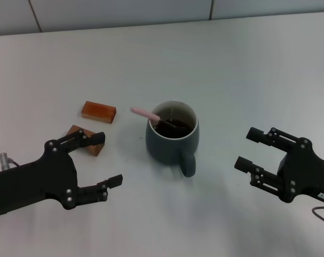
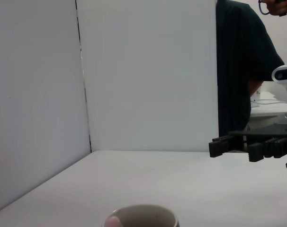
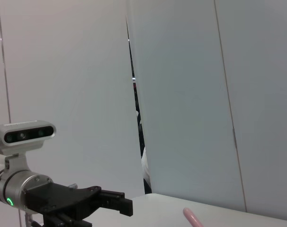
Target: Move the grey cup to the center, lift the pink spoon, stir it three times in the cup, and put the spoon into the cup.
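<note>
— Where are the two tools right now?

— The left tool [image 1: 103, 160] sits low on the left of the bench [image 1: 242, 69], fingers spread apart, holding nothing. One finger lies over the nearer orange-brown block [image 1: 76, 131]. The right tool [image 1: 251, 150] is over on the right side, fingers apart too, also holding nothing, well clear of the mug.

— And the grey cup?

— The grey cup [image 1: 170, 140] stands upright between them, about mid-bench, handle turned toward the robot, dark liquid inside. The pink spoon [image 1: 145, 113] is in it, bowl down in the liquid, pink handle leaning over the rim toward the left.

— Anything else?

— A second orange-brown block [image 1: 99, 111] lies flat just beyond the first, left of the cup.
</note>
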Action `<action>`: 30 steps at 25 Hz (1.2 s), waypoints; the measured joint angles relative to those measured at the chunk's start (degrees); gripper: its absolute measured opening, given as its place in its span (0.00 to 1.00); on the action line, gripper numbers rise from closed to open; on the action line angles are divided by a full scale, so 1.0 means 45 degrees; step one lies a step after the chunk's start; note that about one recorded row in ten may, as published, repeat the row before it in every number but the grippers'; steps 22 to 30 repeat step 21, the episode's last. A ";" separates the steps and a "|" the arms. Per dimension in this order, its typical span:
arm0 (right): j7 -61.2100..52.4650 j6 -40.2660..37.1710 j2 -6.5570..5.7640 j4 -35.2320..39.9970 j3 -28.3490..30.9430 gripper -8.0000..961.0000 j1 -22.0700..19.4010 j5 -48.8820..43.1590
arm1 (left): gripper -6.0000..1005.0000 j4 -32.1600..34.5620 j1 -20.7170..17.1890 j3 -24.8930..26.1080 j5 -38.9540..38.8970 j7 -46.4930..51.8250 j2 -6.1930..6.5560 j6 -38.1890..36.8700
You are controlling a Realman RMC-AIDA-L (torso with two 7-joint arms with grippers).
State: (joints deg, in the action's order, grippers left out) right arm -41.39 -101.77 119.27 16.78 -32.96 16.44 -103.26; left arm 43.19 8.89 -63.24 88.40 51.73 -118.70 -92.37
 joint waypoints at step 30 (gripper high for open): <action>-0.0595 0.0622 -0.0005 0.0005 -0.0055 0.70 0.0154 0.0002 | 0.85 -0.0018 0.0166 -0.0318 0.0160 0.0839 0.0027 0.0377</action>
